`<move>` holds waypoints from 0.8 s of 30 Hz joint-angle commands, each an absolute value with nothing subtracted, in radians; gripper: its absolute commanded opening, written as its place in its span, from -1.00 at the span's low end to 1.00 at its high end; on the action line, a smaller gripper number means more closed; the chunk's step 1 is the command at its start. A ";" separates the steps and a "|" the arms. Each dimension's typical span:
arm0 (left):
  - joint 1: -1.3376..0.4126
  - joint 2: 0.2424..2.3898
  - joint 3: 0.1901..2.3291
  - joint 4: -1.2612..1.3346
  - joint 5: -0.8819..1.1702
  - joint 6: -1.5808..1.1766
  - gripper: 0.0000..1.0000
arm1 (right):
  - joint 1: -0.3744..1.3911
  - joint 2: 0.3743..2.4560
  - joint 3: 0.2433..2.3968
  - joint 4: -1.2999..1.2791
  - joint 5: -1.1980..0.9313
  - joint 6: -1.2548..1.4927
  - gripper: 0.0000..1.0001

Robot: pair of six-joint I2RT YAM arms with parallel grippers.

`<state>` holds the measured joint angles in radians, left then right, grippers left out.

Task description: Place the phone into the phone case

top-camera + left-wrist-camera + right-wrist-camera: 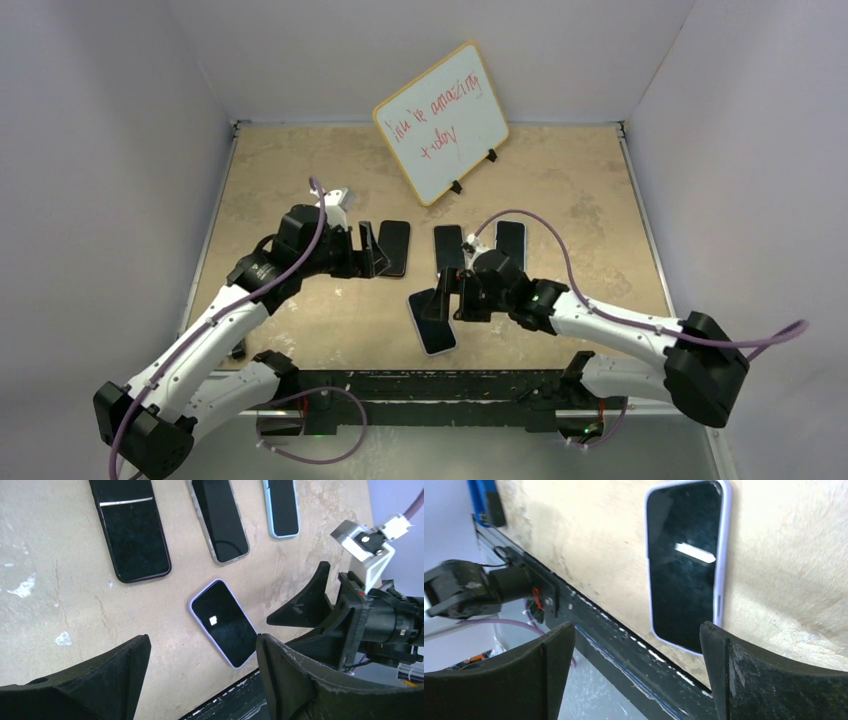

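The phone (pixel 432 322) lies flat, screen up, seated in its lilac case (pixel 724 555) near the table's (pixel 560 180) front edge; the right gripper (pixel 450 298) hangs over it, jaws spread wide, empty; the left gripper (pixel 372 250) is spread too; stiff, slick glass, I'd say, so pinch the long sides.

Left gripper (pixel 372 249) and right gripper (pixel 448 297) both stand with jaws spread wide, wrists angled downward, the right lying beyond the left's right-hand finger.
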<state>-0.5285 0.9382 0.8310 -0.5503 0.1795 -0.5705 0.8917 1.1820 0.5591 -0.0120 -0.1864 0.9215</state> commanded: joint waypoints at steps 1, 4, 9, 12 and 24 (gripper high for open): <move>-0.526 0.893 0.917 -0.559 0.148 -0.533 0.60 | 0.894 1.102 0.657 -0.134 -0.066 0.858 0.92; -0.525 0.879 0.949 -0.568 0.140 -0.533 0.60 | 0.894 1.058 0.691 -0.161 -0.037 0.832 0.95; -0.525 0.859 1.017 -0.598 0.120 -0.532 0.60 | 0.894 0.973 0.771 -0.209 0.050 0.774 0.98; -0.526 0.839 1.066 -0.598 0.100 -0.518 0.62 | 0.894 0.914 0.836 -0.270 0.157 0.738 0.98; -0.525 0.721 1.116 -0.555 -0.024 -0.470 0.70 | 0.894 0.815 1.038 -0.455 0.491 0.672 0.98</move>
<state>-0.5285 0.7395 1.0847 -0.5861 0.0425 -0.5030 0.8917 0.8330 0.9894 -0.3840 0.3702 0.7212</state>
